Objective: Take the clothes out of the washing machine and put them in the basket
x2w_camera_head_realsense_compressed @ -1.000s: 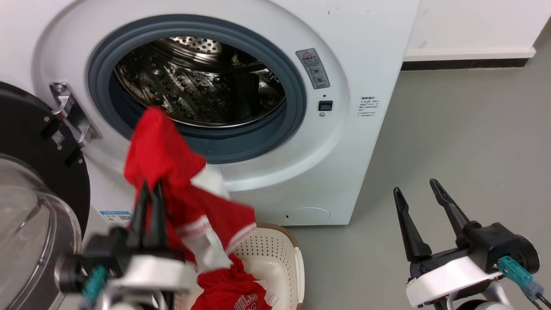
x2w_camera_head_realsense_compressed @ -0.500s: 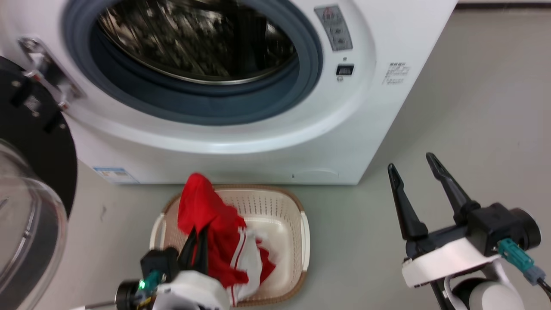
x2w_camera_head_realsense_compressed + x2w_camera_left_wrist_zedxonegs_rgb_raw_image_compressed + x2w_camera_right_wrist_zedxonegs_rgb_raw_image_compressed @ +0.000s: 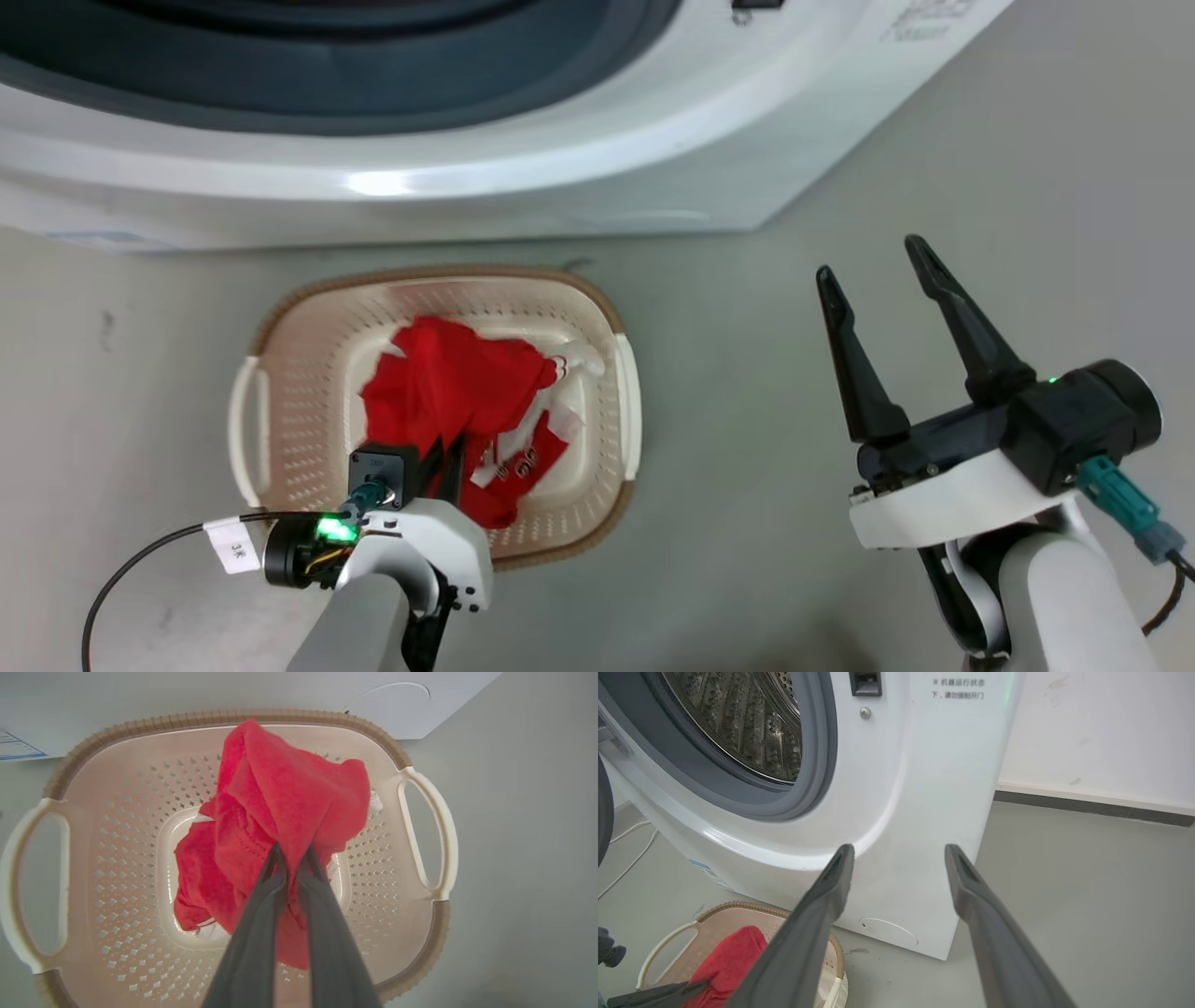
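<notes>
The washing machine stands at the back; the basket sits on the floor just in front of it; the clothes are bunched inside the basket, pinched by the left gripper, its 2 fingers closed on red fabric; the right gripper holds nothing, its fingers spread wide, apart from the basket.

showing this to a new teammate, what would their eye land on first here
The bright red clothes jump out first, bunched inside the cream basket, with the left gripper reaching in, jaws shut on the fabric. Next comes the big white washing machine right behind the basket, and the right gripper off to the right over the grey floor, jaws wide open and holding nothing.
</notes>
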Tool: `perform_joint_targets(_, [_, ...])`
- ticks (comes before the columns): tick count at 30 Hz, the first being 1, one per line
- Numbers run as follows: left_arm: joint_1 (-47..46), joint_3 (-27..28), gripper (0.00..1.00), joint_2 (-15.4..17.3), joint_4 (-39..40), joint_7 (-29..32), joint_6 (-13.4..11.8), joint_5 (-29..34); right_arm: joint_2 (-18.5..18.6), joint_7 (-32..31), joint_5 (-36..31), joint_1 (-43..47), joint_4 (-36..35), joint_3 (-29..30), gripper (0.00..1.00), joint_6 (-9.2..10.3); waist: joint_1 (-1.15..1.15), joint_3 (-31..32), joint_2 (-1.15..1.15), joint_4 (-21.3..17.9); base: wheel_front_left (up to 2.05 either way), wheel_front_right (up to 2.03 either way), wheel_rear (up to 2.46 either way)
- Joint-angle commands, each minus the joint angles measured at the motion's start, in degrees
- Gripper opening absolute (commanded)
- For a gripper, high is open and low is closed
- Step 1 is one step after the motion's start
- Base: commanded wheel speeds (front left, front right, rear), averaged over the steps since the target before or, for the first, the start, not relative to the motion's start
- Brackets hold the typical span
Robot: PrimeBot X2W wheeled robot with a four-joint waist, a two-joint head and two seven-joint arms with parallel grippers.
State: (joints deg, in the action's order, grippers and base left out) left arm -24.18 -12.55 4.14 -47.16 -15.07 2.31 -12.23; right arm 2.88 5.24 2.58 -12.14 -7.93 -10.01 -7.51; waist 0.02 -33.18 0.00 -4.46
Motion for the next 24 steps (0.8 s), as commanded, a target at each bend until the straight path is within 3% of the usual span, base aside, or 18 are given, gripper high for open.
perform_joint_targets(1, [-0.79, 0.28, 0.00, 0.26, -0.80, -0.13, -0.07, 0.16, -0.01, 0.46, 0.49, -0.94, 0.12, 0.03, 1.00, 0.04, -0.02, -3.52, 0.00, -2.38, 0.00, 0.00, 0.00])
perform_joint_targets(8, [-4.67, 2.09, 0.00, 0.76, -11.37, -0.14, -2.15, 0.57, -0.02, 2.28, 0.88, -2.77, 2.37, -0.31, 1.00, 0.04, -0.02, -6.33, 0.00, -3.53, 0.00, 0.00, 0.00])
perform_joint_targets(9, [-5.05, 2.27, 0.27, 0.65, -12.13, -0.14, -2.40, 0.65, -0.03, 2.42, 0.96, -3.00, 2.76, -0.36, 1.00, 0.04, -0.02, -6.28, 0.00, -3.51, 0.00, 0.00, 0.00])
perform_joint_targets(10, [-5.43, 2.44, 0.85, 0.66, -12.81, -0.14, -2.45, 0.65, -0.04, 2.64, 1.12, -3.16, 3.20, -0.43, 1.00, 0.04, -0.02, -6.03, 0.00, -3.47, 0.00, 0.00, 0.00])
perform_joint_targets(11, [-5.67, 2.58, 1.00, 0.71, -13.17, -0.14, -2.64, 0.70, -0.04, 2.85, 1.25, -3.26, 3.70, -0.47, 1.00, 0.04, -0.02, -5.60, 0.00, -3.36, 0.00, 0.00, 0.00])
perform_joint_targets(16, [-4.08, 3.17, 1.00, 0.23, -12.57, -0.14, -2.20, 0.65, -0.02, 3.90, 1.57, -2.84, 6.73, -0.27, 1.00, 0.04, -0.02, 0.09, 0.00, -2.29, 0.00, 0.00, 0.00])
perform_joint_targets(24, [3.48, 6.06, 1.00, -0.83, -3.90, -0.14, -0.96, -0.94, -0.02, 3.14, 0.59, 0.84, 9.09, 2.24, 1.00, 0.04, -0.02, 13.79, 0.00, 0.32, 0.00, 0.00, 0.00])
